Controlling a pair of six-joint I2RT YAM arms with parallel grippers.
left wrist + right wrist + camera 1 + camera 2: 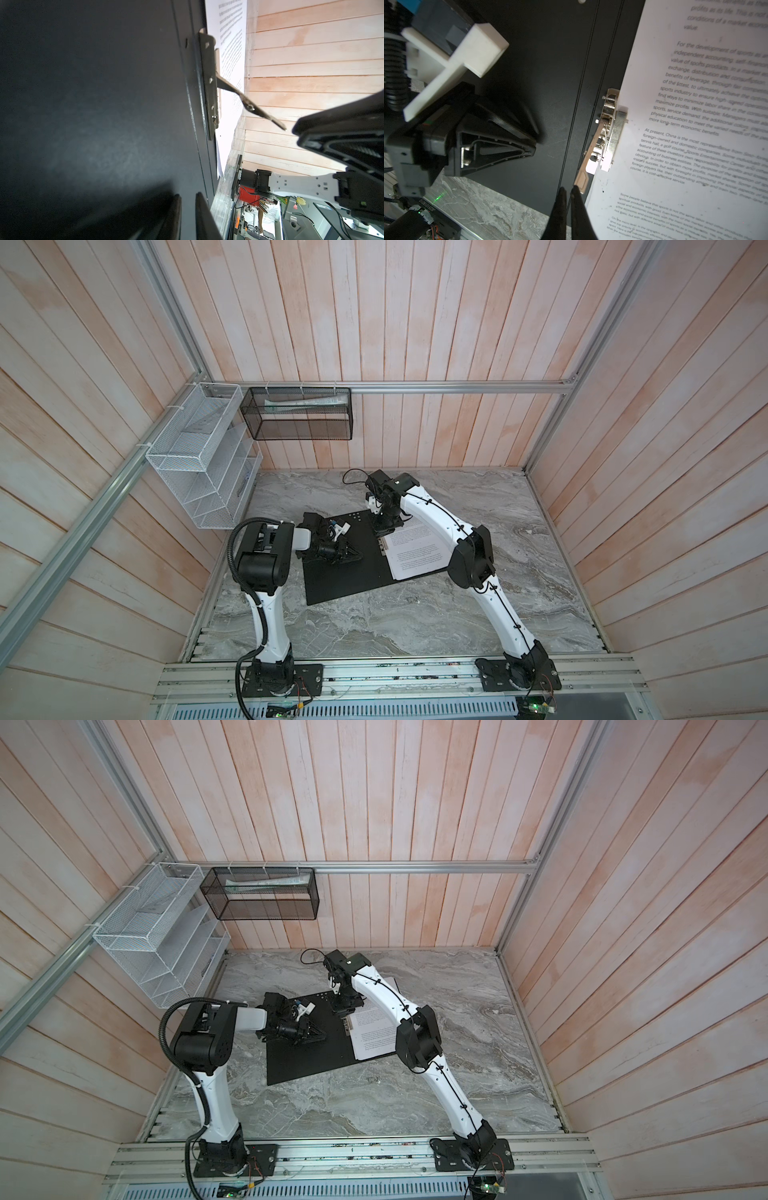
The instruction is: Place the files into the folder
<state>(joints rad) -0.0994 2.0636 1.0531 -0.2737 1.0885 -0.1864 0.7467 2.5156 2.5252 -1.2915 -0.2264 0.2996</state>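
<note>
The folder (340, 572) (307, 1060) lies open on the marble table, black inside up. The files (415, 551) (695, 124), white printed sheets, rest on its right half with one edge at the metal clip (610, 133) (209, 87). The clip's lever (249, 106) sticks up from the folder. My left gripper (359, 558) (188, 195) is slightly open with nothing in it, lying low on the folder's bare left half. My right gripper (380, 533) (569, 190) is shut and empty, its tips right beside the lever's end (581, 180); whether they touch I cannot tell.
A white wire mesh organizer (199, 460) hangs on the left wall. A black mesh basket (299, 414) holding paper hangs on the back wall. The marble table (415, 626) is walled by wooden panels on three sides.
</note>
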